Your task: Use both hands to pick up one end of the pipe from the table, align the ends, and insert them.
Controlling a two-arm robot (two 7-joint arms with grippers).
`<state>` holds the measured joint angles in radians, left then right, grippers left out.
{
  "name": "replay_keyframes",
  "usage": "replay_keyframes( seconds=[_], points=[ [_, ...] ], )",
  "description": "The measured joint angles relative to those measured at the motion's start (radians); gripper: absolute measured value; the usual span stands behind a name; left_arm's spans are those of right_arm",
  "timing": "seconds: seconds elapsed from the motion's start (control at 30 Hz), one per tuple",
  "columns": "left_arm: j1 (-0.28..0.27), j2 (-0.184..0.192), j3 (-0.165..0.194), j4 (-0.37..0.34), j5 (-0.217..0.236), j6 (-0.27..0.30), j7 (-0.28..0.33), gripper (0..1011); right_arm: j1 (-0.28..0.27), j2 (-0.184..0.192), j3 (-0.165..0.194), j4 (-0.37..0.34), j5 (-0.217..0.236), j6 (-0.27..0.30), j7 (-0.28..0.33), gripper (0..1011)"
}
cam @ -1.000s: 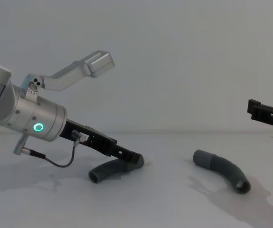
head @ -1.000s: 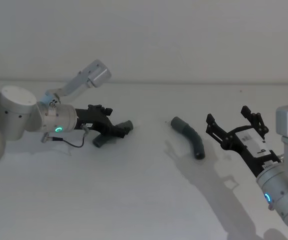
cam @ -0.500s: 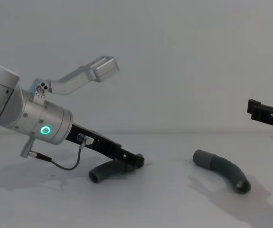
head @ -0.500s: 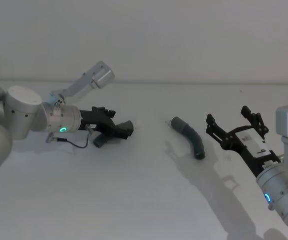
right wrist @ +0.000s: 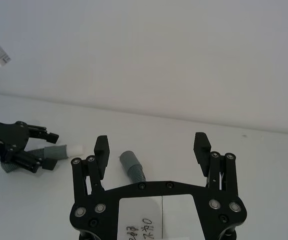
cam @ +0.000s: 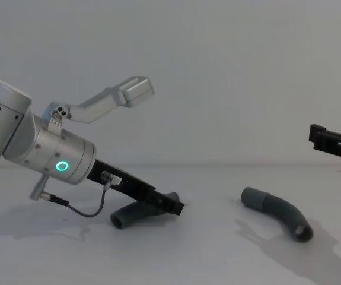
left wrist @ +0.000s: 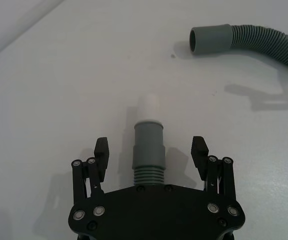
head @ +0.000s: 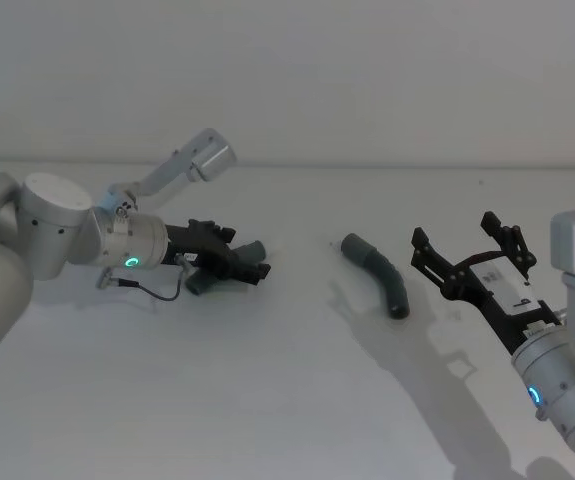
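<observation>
Pipe piece (left wrist: 148,152) lies deeper inside the spread left tool (left wrist: 151,145); right tool (right wrist: 152,141) gapes, unmoved.

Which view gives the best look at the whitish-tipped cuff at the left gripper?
Left wrist view: the cuff lies centred between the open fingers of the left gripper, its whitish tip unobstructed. Head view: the gripper partly covers it. Chest view: side-on, mostly hidden behind the fingers. Right wrist view: small and distant.
</observation>
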<state>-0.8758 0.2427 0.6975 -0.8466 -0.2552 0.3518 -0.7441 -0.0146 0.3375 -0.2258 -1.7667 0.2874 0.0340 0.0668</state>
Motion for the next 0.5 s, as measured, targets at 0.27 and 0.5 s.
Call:
replay_keyframes(
  seconds=[0.27,0.5],
  points=[
    [0.008,0.006,0.003,-0.015,0.000,0.021,-0.001,1001,0.000,0.000,0.000,0.000,0.000,0.000,0.000,1001],
    [0.011,0.009,0.005,-0.023,-0.001,0.032,-0.002,933,0.000,0.000,0.000,0.000,0.000,0.000,0.000,1001]
  ],
)
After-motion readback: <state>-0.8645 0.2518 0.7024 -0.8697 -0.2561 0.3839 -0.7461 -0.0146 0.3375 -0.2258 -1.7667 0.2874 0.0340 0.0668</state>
